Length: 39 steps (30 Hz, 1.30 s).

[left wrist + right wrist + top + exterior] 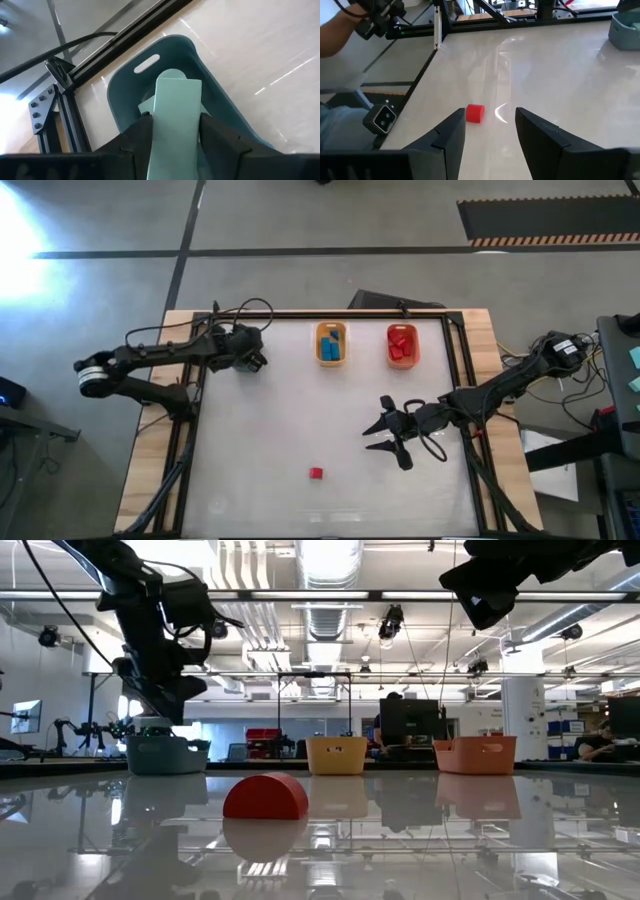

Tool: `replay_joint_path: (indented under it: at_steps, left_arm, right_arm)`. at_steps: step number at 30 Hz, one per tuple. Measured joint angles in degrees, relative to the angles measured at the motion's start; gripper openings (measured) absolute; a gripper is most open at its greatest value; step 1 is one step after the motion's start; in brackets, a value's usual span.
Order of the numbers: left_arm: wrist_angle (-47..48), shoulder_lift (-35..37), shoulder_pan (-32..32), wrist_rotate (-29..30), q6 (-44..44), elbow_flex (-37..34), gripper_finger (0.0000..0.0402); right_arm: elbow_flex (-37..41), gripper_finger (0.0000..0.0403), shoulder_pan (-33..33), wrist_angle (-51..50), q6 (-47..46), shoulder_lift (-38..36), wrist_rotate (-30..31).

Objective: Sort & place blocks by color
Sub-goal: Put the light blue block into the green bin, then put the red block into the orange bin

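Observation:
My left gripper [172, 127] is at the table's far left, over the dark teal tray [225, 105], and is shut on a pale mint-teal bar block [175, 100]. More mint-teal pieces [144, 106] lie in that tray beneath it. The yellow-orange tray [331, 343] holds blue blocks, and the orange-red tray [402, 345] holds red ones. One red block [316, 474] rests on the table near the middle of its near edge; the right wrist view shows that red block [475, 113] too. My right gripper [380, 430] hovers open to the right of it, fingers pointing toward it. My left gripper pinches the mint-teal bar between its two fingers, one on each long side [162, 120]. The fingers lie along the bar, whose free end [172, 80] sticks out past the fingertips. The bar is lifted clear, above the inside of the teal tray.
The three trays stand in a row along the far side of the table [250, 440]. A black metal frame [460, 370] borders the table. A person [335, 45] shows beyond the table's edge in the right wrist view. Bare tabletop lies around the red block.

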<state>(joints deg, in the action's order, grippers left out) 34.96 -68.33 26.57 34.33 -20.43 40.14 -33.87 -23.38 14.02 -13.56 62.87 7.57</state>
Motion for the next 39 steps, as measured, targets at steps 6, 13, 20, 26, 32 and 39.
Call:
replay_joint_path:
  at_steps: [6,13,20,26,32,39]
  left_arm:
    - [-0.03,-0.25,-0.02,-0.13,0.1,0.06,0.0187]
    - [0.05,0.03,-0.91,-3.38,0.32,1.73,0.0234]
    - [-0.07,3.67,-8.54,-6.65,-1.53,5.42,0.0237]
    - [-2.68,7.49,-22.16,-6.69,-7.41,6.73,0.0237]
    - [-11.22,7.15,-39.76,-6.56,-17.7,5.39,0.0237]
    - [-19.59,-1.61,-57.25,-5.42,-25.78,5.33,0.0237]
  right_arm:
    - [-0.13,0.0162,0.0,0.04,-3.67,0.0,0.0]
    - [-0.15,0.0162,0.0,0.04,-6.58,0.48,1.26]
    - [-0.16,0.0162,0.0,0.1,-9.33,5.12,3.02]
    - [-1.9,0.0162,-0.16,0.46,-9.97,10.79,3.04]
    - [-6.61,0.0162,-1.55,0.55,-8.72,18.02,3.1]
    - [-13.96,0.0162,-3.51,2.04,-4.52,28.79,5.73]
